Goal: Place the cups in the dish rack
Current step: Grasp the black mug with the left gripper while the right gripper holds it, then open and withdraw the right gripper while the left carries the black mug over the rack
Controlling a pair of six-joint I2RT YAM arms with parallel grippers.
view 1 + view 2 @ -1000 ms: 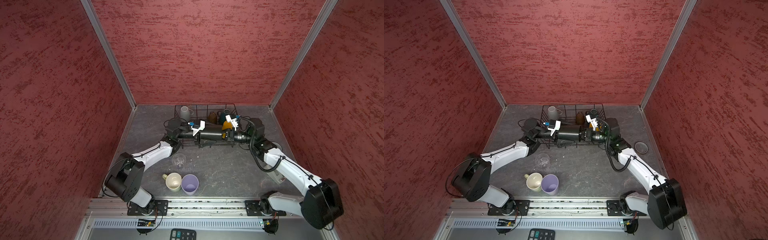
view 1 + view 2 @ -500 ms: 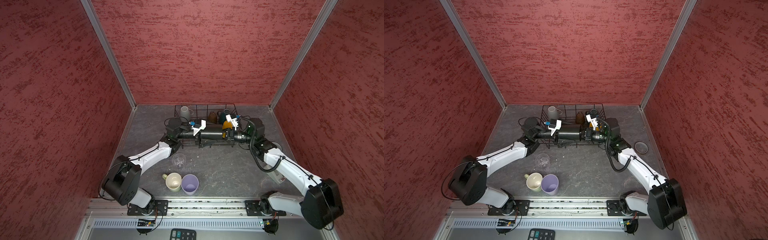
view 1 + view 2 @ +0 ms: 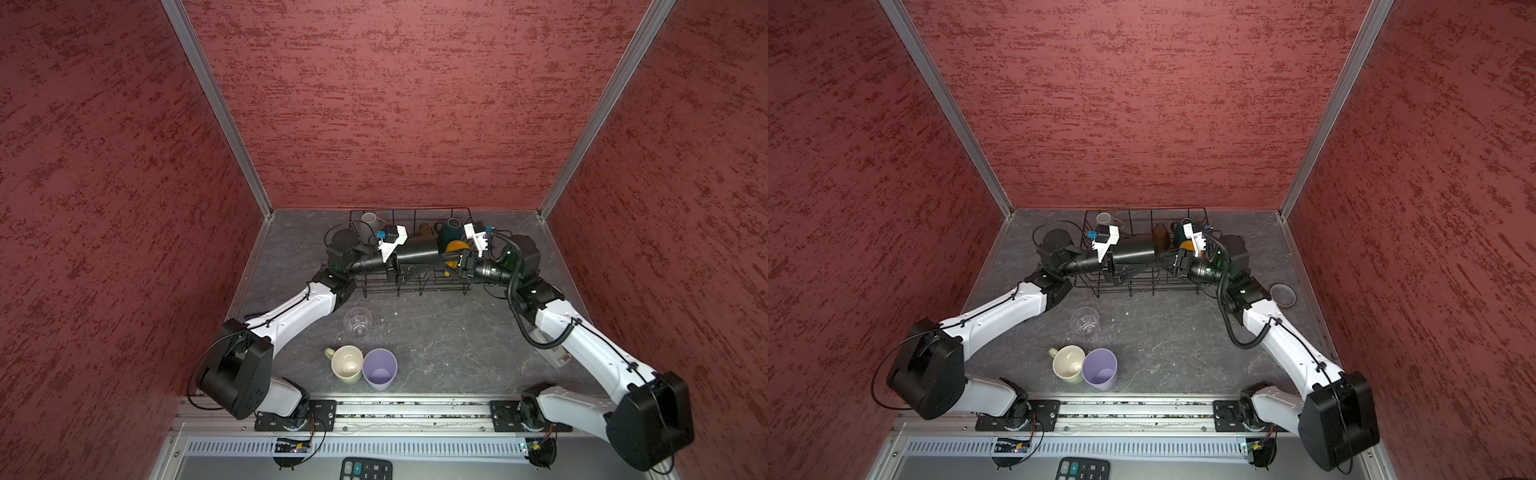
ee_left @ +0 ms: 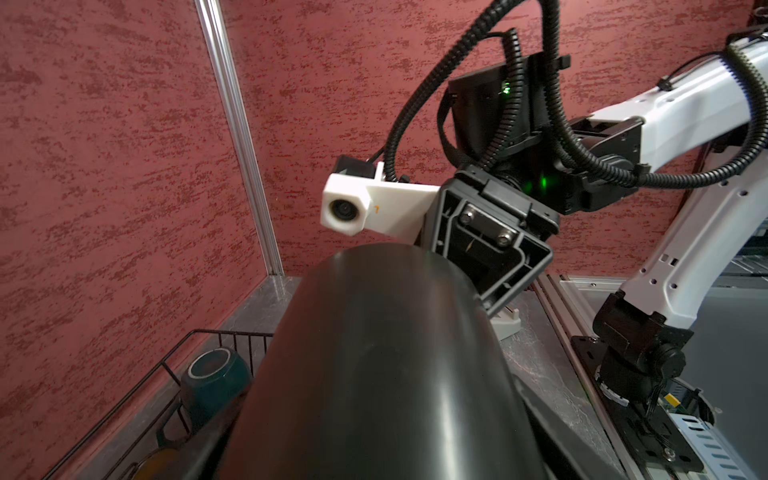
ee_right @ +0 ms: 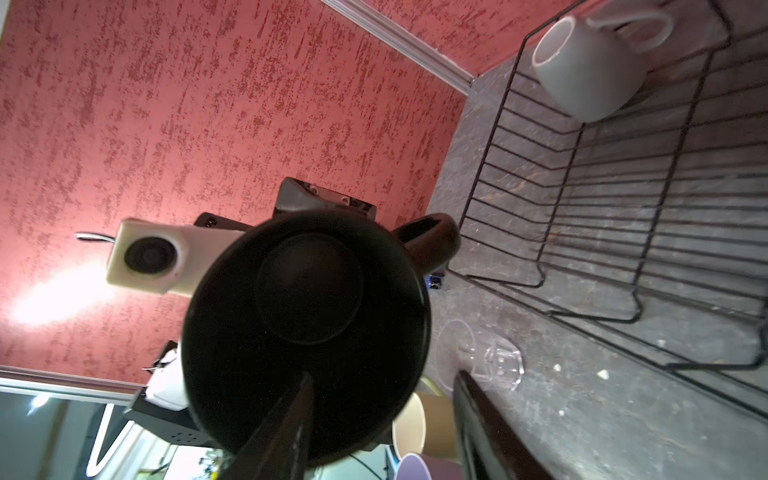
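The left pincer [image 3: 401, 266] grips the black mug [image 3: 417, 251], holding it on its side over the middle of the dish rack [image 3: 440, 287], which sits at 12 o'clock on the worktop [image 3: 457, 340]. The right pincer [image 3: 453, 261] is at the mug's open end, at 3 o'clock from it, its fingers [image 5: 482, 424] half open, squeezing nothing. In the rack the grey mug [image 3: 369, 220] is at 11 o'clock and the brown mug [image 3: 424, 230], teal mug [image 3: 450, 232] and yellow mug [image 3: 455, 247] near 1 o'clock; the clear glass [image 3: 357, 322], pale-green mug [image 3: 347, 363] and lilac tumbler [image 3: 379, 369] stand at 6 o'clock from it.
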